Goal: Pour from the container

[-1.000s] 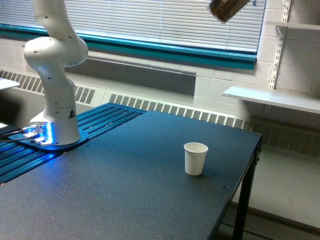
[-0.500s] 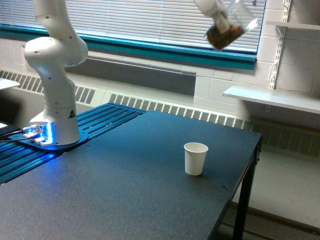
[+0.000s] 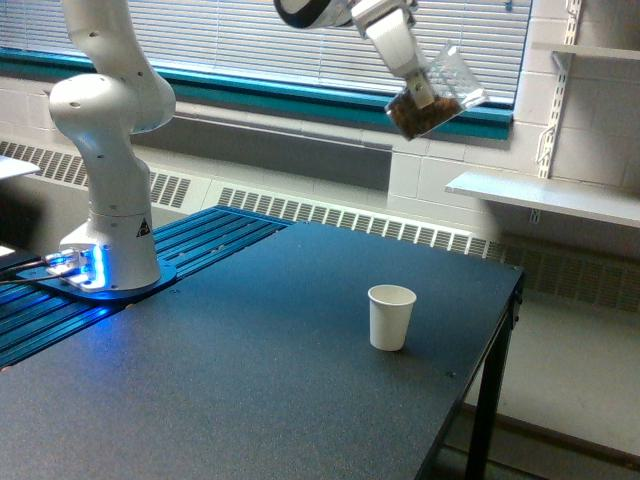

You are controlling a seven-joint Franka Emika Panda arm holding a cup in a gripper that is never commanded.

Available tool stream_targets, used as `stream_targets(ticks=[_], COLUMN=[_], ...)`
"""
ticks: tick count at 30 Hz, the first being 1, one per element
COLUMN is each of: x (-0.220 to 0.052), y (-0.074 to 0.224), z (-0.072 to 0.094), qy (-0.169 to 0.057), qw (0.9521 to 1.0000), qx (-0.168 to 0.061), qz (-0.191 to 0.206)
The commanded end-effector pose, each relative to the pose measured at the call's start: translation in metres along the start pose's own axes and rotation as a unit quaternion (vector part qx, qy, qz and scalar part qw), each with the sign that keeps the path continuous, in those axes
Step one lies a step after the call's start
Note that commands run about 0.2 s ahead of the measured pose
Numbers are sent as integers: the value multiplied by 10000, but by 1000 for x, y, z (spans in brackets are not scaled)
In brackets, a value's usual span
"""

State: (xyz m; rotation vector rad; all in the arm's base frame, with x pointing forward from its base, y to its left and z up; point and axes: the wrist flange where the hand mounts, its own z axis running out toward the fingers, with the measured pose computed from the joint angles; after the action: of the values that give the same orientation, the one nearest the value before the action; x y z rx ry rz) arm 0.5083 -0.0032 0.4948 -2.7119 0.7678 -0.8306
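- Exterior view: one robot arm (image 3: 108, 130), glossy white with rounded joints, rises from a round base with a blue glow at the exterior view's left and reaches across the top of the picture.
- One gripper (image 3: 418, 92) hangs high near the upper middle, clamped on the container (image 3: 432, 98); its white body slants down toward the exterior view's right.
- One container: a small clear plastic cup, see-through, tilted with its open mouth up and toward the exterior view's right; brown granular matter fills its lower end.
- The container is up in the air in front of the window blinds, well above the table and a little to the exterior view's right of the white cup.
- One white cup (image 3: 391, 317): opaque paper, tapered, with a rolled rim; it stands upright on the table, its mouth open.
- One table (image 3: 250, 390): a dark, matte, finely speckled top with straight edges and a black metal leg at the exterior view's right.
- One ribbed blue metal plate (image 3: 190, 250) lies under the arm's base, with parallel grooves.
- One set of pale horizontal blinds (image 3: 250, 35) covers the window, with a teal sill below it.
- Two white wall shelves (image 3: 545, 195) sit on slotted rails at the exterior view's right.
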Motion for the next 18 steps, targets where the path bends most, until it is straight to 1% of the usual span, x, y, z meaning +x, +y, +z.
stream_targets(ticks=[1,8,18], x=[-22,-49,-74], y=[-2,6,19], z=[3,20,49], qy=[-35,-204,-470], qw=[9996,9990,9970], qx=[31,-143,-389], qz=[-268,-379,-485])
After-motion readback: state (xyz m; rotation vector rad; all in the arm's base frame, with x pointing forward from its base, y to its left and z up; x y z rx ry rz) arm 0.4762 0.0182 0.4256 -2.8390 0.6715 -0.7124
